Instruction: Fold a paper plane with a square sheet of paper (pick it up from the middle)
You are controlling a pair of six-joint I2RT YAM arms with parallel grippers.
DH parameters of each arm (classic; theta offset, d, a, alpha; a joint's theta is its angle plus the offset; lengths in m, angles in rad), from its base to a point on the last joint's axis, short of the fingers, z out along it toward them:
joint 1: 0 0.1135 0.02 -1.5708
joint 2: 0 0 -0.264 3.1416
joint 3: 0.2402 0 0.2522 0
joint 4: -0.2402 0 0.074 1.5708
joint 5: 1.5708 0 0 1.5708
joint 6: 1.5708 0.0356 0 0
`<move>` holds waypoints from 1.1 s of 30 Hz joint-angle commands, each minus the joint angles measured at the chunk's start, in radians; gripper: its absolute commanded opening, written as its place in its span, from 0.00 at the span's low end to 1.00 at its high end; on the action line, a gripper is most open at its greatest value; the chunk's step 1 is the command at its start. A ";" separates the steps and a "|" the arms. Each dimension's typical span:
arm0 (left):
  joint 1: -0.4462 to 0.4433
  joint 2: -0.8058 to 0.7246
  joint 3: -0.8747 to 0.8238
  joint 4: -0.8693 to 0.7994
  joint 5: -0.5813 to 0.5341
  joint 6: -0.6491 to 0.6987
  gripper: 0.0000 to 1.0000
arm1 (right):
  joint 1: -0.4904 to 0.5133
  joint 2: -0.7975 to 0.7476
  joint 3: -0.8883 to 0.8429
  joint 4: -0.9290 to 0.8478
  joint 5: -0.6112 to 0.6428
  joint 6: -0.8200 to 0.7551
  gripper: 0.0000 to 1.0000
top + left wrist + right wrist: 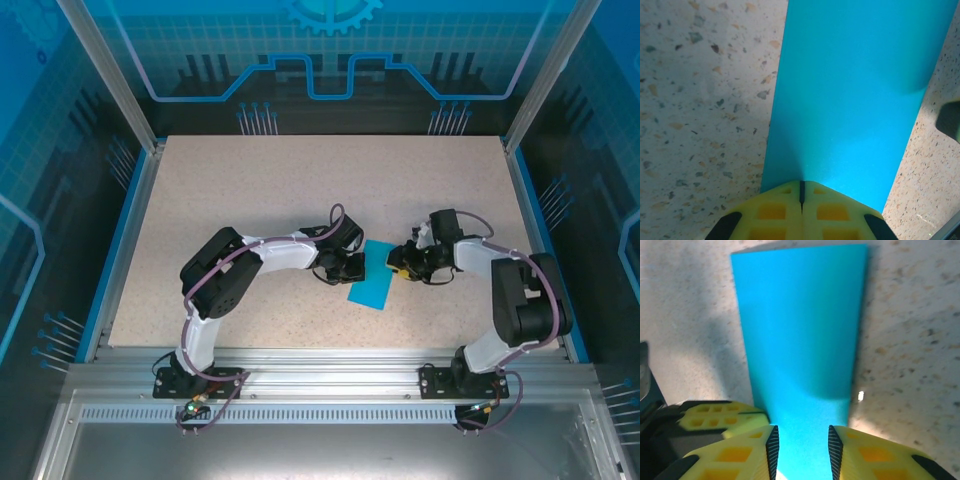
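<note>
Yellow fingertips of the left gripper [801,183] are pressed together, pinching the left edge of the sheet of paper [850,100]. We see the right gripper [802,431] with jaws apart and the sheet's end running into the gap; we can't tell whether the pads touch it. The sheet is a narrow teal rectangle, flat on the speckled table [300,190] at mid-table between both grippers, which crowd its sides. Blue enclosure walls [60,150] surround it, with a metal rail [320,360] at the near edge.
</note>
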 commanded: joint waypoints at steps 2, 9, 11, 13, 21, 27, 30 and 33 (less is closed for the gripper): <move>-0.013 0.021 -0.014 -0.096 0.005 0.018 0.00 | 0.057 -0.030 -0.041 0.003 -0.049 -0.012 0.35; -0.014 0.023 -0.007 -0.100 0.008 0.019 0.00 | 0.078 0.043 -0.102 0.055 -0.026 -0.006 0.35; -0.014 0.023 -0.008 -0.102 0.008 0.018 0.00 | 0.079 0.047 -0.106 0.055 -0.041 -0.013 0.34; -0.014 0.021 -0.009 -0.101 0.009 0.019 0.00 | 0.080 0.013 -0.112 0.047 -0.046 -0.013 0.34; -0.015 0.019 -0.012 -0.098 0.010 0.014 0.00 | 0.116 -0.145 -0.138 -0.017 -0.049 -0.019 0.38; -0.015 0.020 -0.002 -0.101 0.013 0.015 0.00 | 0.205 -0.137 -0.178 0.020 -0.021 0.021 0.39; -0.015 0.020 0.004 -0.102 0.011 0.011 0.00 | 0.226 -0.109 -0.209 0.050 -0.004 0.038 0.39; -0.017 0.023 0.021 -0.102 0.012 0.002 0.00 | 0.229 -0.086 -0.242 0.087 -0.014 0.050 0.38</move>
